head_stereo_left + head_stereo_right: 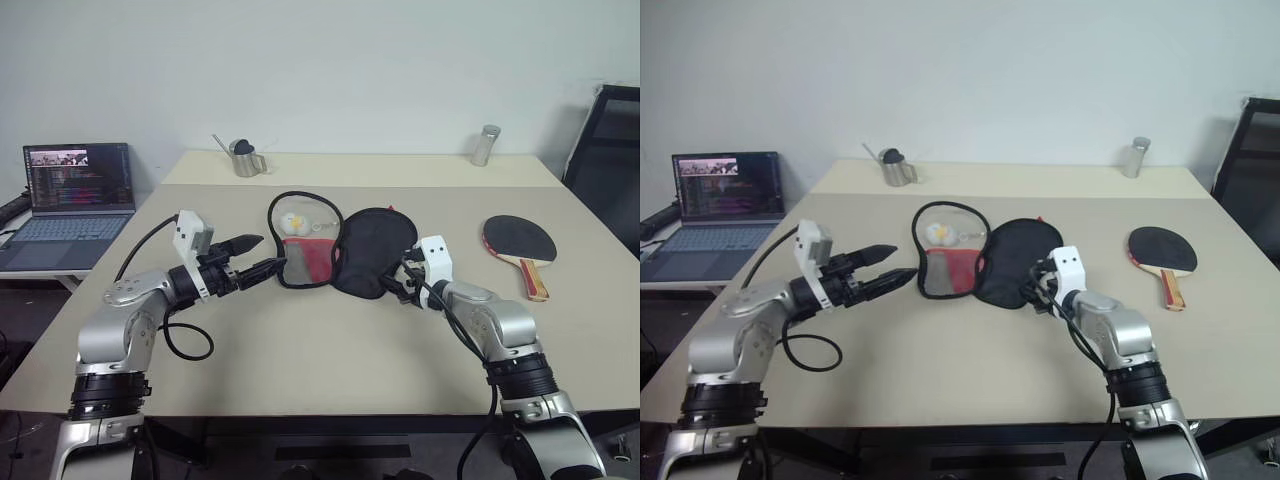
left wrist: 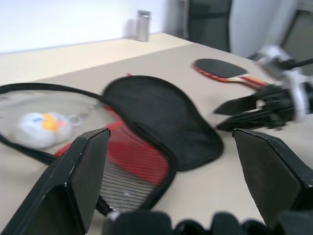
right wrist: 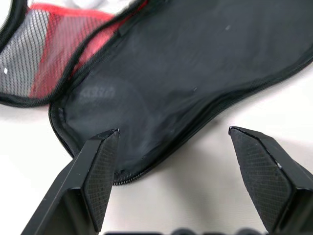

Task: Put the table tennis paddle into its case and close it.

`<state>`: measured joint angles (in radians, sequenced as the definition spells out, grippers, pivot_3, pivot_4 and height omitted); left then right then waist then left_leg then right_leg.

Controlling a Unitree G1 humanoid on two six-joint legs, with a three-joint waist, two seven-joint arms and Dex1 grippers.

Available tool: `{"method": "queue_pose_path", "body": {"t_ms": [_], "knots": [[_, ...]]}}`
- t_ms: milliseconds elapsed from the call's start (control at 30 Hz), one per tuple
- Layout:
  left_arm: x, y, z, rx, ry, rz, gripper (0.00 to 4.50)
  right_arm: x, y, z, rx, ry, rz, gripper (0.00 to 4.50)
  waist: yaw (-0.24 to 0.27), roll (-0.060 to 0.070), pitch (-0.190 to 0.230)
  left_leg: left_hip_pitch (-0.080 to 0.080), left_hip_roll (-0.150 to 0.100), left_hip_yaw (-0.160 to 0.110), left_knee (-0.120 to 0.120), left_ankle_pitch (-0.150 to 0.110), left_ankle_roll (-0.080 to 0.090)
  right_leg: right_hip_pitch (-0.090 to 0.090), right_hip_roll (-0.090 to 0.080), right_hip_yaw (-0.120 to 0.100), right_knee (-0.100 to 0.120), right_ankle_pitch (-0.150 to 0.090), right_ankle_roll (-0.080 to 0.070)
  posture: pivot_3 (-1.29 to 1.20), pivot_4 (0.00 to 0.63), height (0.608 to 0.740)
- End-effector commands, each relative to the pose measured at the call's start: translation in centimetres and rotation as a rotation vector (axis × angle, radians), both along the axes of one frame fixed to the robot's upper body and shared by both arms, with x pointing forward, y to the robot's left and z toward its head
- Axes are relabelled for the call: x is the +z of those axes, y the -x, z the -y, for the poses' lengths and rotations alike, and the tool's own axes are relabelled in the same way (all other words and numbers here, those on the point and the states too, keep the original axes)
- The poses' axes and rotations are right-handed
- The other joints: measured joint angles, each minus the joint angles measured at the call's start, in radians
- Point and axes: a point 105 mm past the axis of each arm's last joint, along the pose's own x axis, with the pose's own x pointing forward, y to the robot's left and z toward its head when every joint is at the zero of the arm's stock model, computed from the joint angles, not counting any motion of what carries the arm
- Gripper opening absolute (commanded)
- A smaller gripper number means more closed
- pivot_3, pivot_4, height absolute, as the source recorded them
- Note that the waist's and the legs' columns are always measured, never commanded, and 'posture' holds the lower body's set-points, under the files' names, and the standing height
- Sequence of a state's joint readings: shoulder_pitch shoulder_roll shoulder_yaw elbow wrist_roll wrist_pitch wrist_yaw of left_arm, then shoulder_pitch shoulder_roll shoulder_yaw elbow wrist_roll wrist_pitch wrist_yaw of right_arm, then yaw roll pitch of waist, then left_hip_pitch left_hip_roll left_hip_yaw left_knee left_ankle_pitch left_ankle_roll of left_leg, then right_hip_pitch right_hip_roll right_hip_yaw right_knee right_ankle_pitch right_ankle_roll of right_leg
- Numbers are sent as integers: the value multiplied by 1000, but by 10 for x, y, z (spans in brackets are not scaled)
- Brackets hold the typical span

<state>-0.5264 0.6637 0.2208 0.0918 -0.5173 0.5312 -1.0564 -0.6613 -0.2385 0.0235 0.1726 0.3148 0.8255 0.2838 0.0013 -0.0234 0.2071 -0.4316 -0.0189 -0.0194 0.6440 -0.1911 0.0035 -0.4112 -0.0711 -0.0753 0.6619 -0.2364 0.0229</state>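
The case (image 1: pixel 335 245) lies unzipped and spread flat in the middle of the tabletop (image 1: pixel 320 370), its two halves side by side. The half on the robot's left shows a clear and mesh pocket with a red lower part, and a small yellow-white duck charm (image 1: pixel 293 223) rests inside it. The half on the right is plain black fabric.

The paddle (image 1: pixel 520 245) lies flat on the tabletop, well apart from the case on the robot's right, black face up and its wooden handle pointing toward the robot.

The left tool (image 1: pixel 262 256) hangs just beside the left edge of the case, pointing across toward it, fingers spread wide and holding nothing. The right tool (image 1: pixel 398 282) sits low at the near right edge of the black half, fingers also wide apart and empty; in the right wrist view the black fabric lies between and beyond its fingertips (image 3: pixel 100 161).

At the far edge of the tabletop stand a small metal pitcher (image 1: pixel 245 158) and a metal can (image 1: pixel 485 145). An open laptop (image 1: pixel 75 200) sits on a lower surface to the robot's left, and a black chair (image 1: pixel 610 160) stands to the right.
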Motion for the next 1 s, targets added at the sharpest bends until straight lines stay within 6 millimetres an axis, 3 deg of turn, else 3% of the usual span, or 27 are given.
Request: {"method": "queue_pose_path", "body": {"t_ms": [33,200,400,500,800,833,1000], "knots": [[17,8,2,-95,-28,19,4362,13,-9,-3,-21,-17,47,3920,-2,0,0,0,0,0,0,0,0,0,0,0,0,0,0,0,150,740],[22,3,-1,-97,-56,32,4362,8,-19,-12,-46,-35,36,3920,-4,0,0,1,1,1,0,0,0,-1,1,2,1,0,0,0,150,740],[23,2,3,-99,-46,40,4362,9,-22,-38,4,-42,46,3920,-6,0,0,1,1,4,-2,0,0,-3,1,4,1,0,0,0,150,740],[23,3,6,-105,-35,40,4399,10,-21,-46,21,-34,56,3373,-6,0,0,1,1,4,-2,0,0,-3,1,4,1,2,-3,0,150,740],[19,12,15,-145,-37,26,4399,17,-14,-34,10,-53,65,252,-6,0,0,1,2,5,-2,0,0,-4,1,5,1,2,-3,0,150,740],[18,13,17,-152,-38,23,4399,18,-13,-33,9,-55,63,48,-6,0,0,1,2,5,-2,0,0,-4,1,5,1,1,-2,0,150,740],[10,21,34,-216,-47,6,4399,19,0,-15,19,-66,19,48,-3,0,0,1,3,5,-2,0,0,-4,1,5,1,1,-2,0,150,740]]}}
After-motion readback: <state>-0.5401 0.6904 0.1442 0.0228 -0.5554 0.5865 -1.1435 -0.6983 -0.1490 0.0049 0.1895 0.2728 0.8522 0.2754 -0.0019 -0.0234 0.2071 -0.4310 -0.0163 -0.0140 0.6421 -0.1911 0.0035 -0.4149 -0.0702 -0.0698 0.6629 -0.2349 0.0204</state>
